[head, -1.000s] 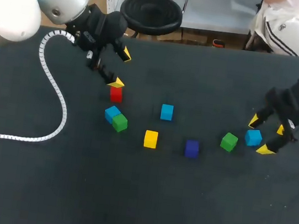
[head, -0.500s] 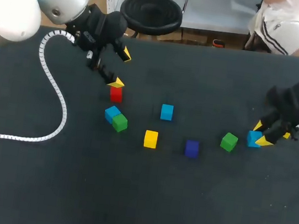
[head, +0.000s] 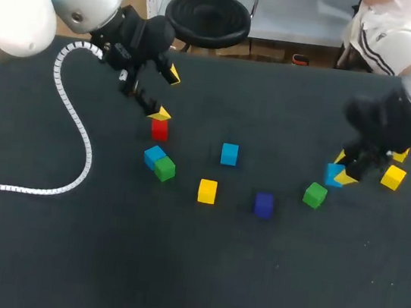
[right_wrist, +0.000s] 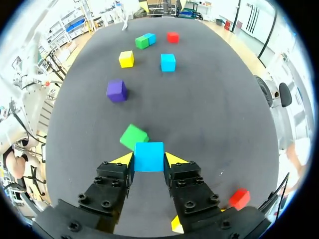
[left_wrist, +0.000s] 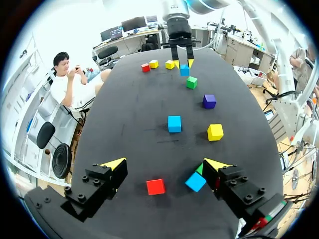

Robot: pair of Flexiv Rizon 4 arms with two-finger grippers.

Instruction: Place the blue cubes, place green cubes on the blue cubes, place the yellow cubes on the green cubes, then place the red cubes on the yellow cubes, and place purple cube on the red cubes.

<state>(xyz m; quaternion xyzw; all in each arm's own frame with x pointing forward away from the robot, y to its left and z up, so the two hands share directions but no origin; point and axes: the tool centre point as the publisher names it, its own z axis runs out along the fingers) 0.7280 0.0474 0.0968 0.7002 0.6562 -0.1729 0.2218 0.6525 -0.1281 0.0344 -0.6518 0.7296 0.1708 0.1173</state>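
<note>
The blue cube [right_wrist: 148, 156] under inspection sits clamped between the two yellow tips of the right tool [head: 343, 170], gripped on opposite faces, at the right side of the surface [head: 264, 285]. It is clear of the surface. A green cube [head: 314, 195] lies just beside and ahead of it. A purple cube [head: 263, 203], a yellow cube [head: 207, 191] and a second blue cube [head: 228, 154] lie further toward the middle. Behind the right tool lie another yellow cube [head: 393, 177] and a red cube [right_wrist: 240, 198].

The left tool [left_wrist: 164, 164] is spread wide and grasps nothing. A second red cube [left_wrist: 155, 186] lies on the surface, below and beyond its fingers, with a blue and green pair [head: 159, 162] beside it.

Hazards noted: the grip is at the fingertips only, so a quick swing could rotate or shed the cube. A low carry toward the middle would likely knock the adjacent green cube. A skewed set-down would compromise every layer stacked above.
</note>
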